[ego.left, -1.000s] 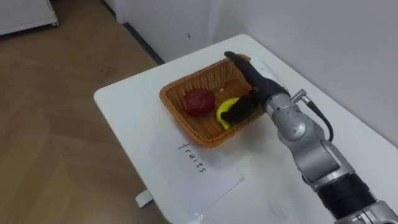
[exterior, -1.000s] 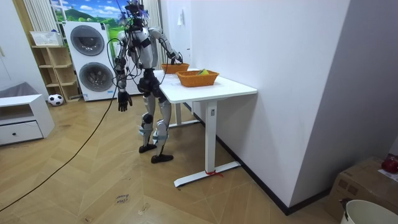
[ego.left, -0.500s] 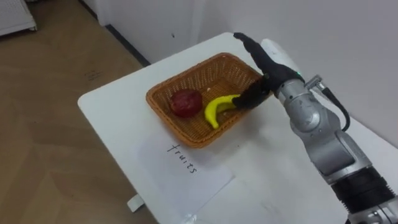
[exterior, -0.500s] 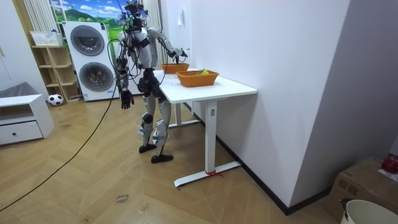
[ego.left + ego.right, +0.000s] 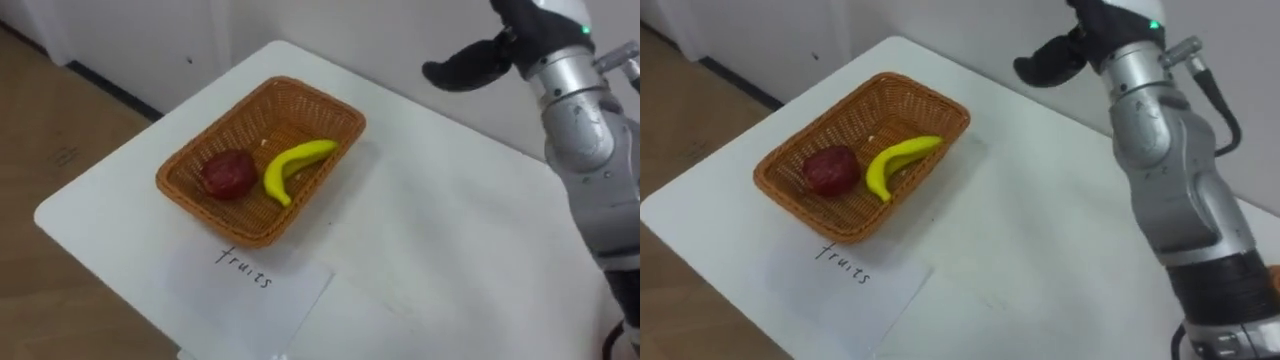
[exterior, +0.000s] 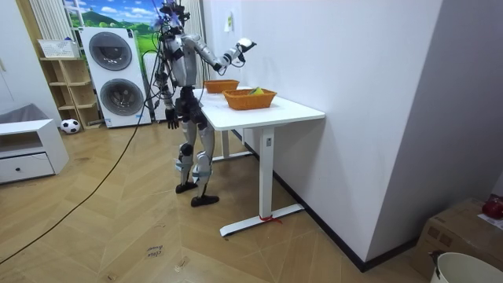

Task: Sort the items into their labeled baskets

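A woven fruit basket (image 5: 285, 115) sits near the table's left corner. In it lie a red apple (image 5: 228, 173) and, to its right, a yellow banana (image 5: 293, 165). My right hand (image 5: 478, 66) is open and empty. It hangs in the air well above the table, up and to the right of the basket. The room view shows this right hand (image 6: 240, 49) raised at chest height towards the wall, to the right of the fruit basket (image 6: 250, 98). My left hand (image 6: 170, 122) hangs at my side.
A paper sheet (image 5: 265, 295) with a handwritten label lies just in front of the basket on the white table (image 5: 440, 230). A second orange basket (image 6: 219, 85) stands farther along the table. I stand at the table's long side, with washing machines (image 6: 118, 71) behind me.
My right hand let go of the banana in the basket and rose high above the table. The camera turned, shifting the basket left in view. My left arm swung in closer to my body.
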